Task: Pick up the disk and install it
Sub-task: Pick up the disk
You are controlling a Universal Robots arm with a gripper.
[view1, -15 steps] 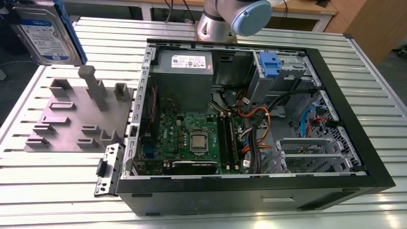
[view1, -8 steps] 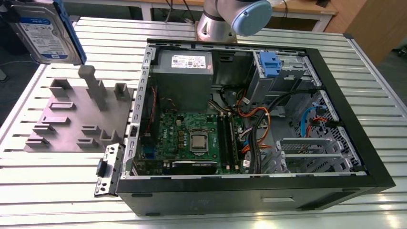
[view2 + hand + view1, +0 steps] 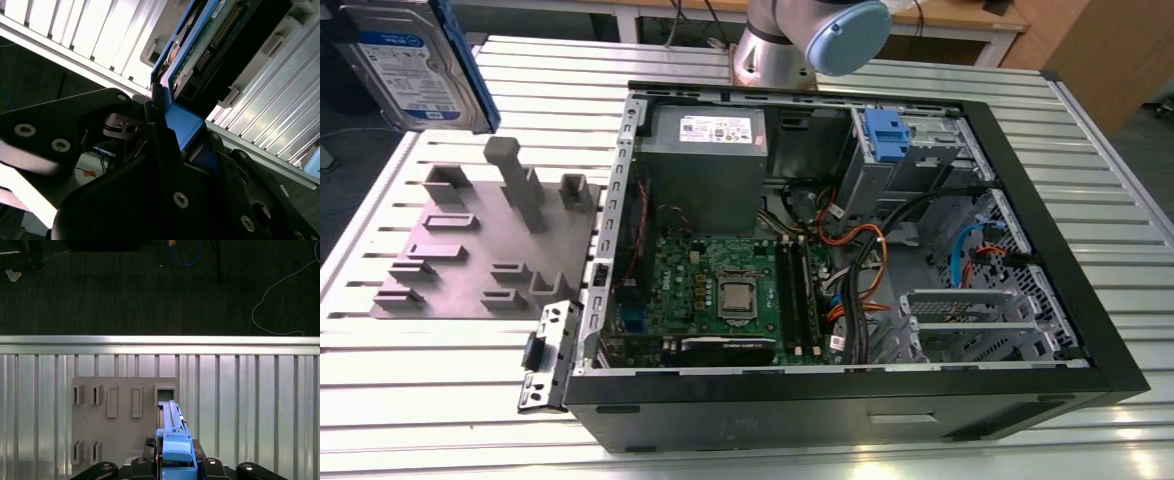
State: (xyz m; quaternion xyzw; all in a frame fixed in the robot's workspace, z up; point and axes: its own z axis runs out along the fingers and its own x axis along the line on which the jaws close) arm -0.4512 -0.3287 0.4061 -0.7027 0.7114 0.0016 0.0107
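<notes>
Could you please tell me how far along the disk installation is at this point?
Pick-up looks done: the disk is up off the grey fixture, clamped by its blue frame in the tool. In hand: it hangs in the air outside the open computer case, on the fixture's side. Left: the installation itself, since the disk is not yet in the case.

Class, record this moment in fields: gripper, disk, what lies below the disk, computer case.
gripper: shut on the blue frame of the disk
disk: held upright, clear of the table, at the exterior view's upper left
below disk: grey slotted holder plate
computer case: open, lying on the table, right of the plate in the exterior view
</notes>
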